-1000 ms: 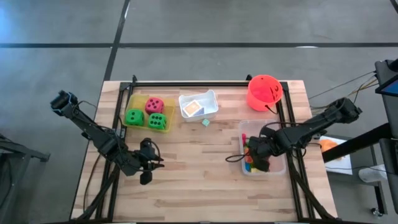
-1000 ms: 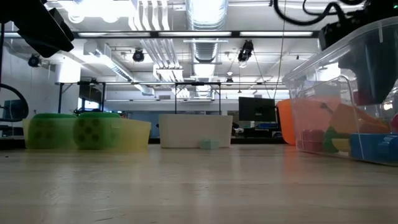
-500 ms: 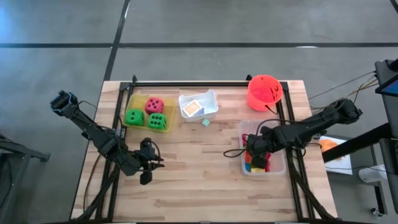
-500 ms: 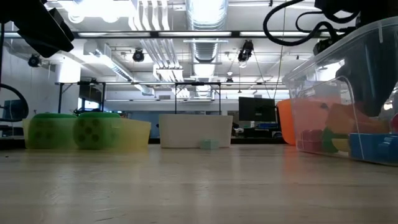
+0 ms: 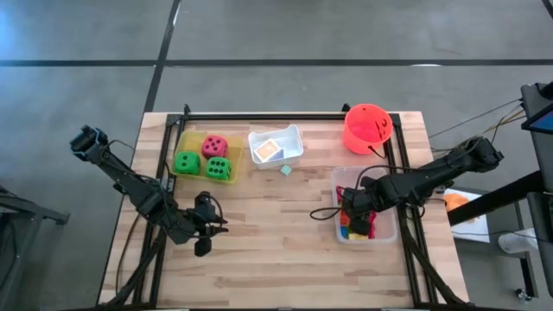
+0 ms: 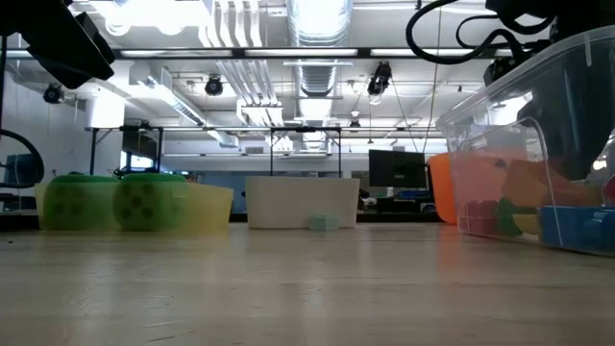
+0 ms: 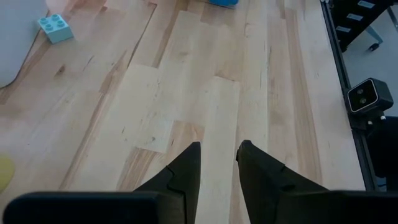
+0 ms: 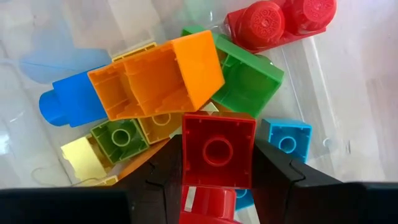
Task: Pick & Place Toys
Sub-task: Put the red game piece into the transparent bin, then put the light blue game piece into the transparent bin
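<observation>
Wooden table (image 5: 276, 250) | right fingers (image 8: 277, 168) (seemingly) gripping red brick (image 8: 217, 149)

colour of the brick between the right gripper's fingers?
Red brick, clearest in the right wrist view.

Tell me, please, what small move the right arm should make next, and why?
Probably open the fingers to release the brick. The right gripper has its fingers closed on a red brick, low inside the clear tray among the other bricks. Rising first should clear the tray wall and avoid dragging neighbours. The left gripper waits over bare table.
</observation>
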Robot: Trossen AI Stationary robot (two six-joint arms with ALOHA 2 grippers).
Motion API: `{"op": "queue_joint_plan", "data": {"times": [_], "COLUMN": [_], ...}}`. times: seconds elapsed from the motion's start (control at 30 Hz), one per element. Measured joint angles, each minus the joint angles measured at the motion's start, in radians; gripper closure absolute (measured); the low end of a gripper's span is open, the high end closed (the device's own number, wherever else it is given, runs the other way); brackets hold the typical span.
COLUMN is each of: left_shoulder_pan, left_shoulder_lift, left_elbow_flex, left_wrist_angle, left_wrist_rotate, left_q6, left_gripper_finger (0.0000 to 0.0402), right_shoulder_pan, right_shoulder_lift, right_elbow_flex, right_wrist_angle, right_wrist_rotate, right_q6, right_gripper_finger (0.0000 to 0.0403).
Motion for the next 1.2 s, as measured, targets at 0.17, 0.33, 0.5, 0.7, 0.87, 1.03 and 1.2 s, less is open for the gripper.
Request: {"op": "queue_joint_plan", "data": {"times": [0.17, 0.33, 0.5, 0.7, 0.87, 1.03, 1.2], "left_shoulder_pan": [0.000, 0.000, 0.000, 0.000, 0.000, 0.000, 0.000], "left_shoulder_lift": [0.000, 0.000, 0.000, 0.000, 0.000, 0.000, 0.000], "left_elbow_flex": [0.000, 0.000, 0.000, 0.000, 0.000, 0.000, 0.000], "left_wrist_angle": [0.000, 0.000, 0.000, 0.000, 0.000, 0.000, 0.000], "left_wrist_rotate": [0.000, 0.000, 0.000, 0.000, 0.000, 0.000, 0.000], "left_q6": [0.000, -0.003, -0.003, -0.003, -0.003, -0.003, -0.003], "left_gripper_finger": [0.0300, 0.0300, 0.0300, 0.0300, 0.0300, 0.0300, 0.0300], "right_shoulder_pan": [0.000, 0.000, 0.000, 0.000, 0.000, 0.000, 0.000], "right_shoulder_lift": [0.000, 0.000, 0.000, 0.000, 0.000, 0.000, 0.000], "right_elbow_flex": [0.000, 0.000, 0.003, 0.025, 0.061, 0.126, 0.227], "right_wrist_angle": [0.000, -0.002, -0.006, -0.011, -0.039, -0.153, -0.271], "right_wrist_rotate": [-0.015, -0.017, -0.023, -0.024, -0.019, -0.016, -0.016], "right_q6": [0.013, 0.096, 0.120, 0.127, 0.132, 0.206, 0.373], "right_gripper_finger": [0.0273, 0.0233, 0.0148, 0.0091, 0.0076, 0.0074, 0.0074]}}
